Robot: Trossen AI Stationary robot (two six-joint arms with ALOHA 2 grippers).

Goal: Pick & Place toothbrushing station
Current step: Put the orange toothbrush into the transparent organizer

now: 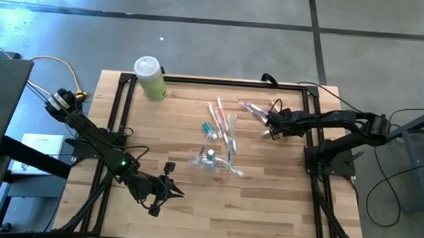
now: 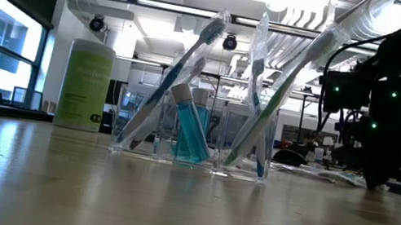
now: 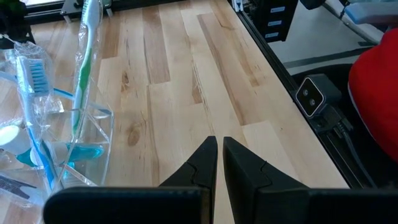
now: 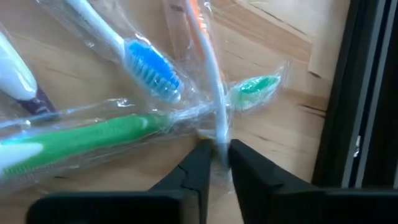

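Near the worktop's (image 1: 191,221) right edge, the right hand (image 4: 215,160) is closing on a wrapped orange toothbrush (image 4: 208,62) lying directly between its fingers. The left hand (image 1: 165,191), pressed together, waits near the front edge.

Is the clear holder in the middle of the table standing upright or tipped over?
Upright. In the low view the clear holder sits flat on the table, with toothbrushes leaning up out of it.
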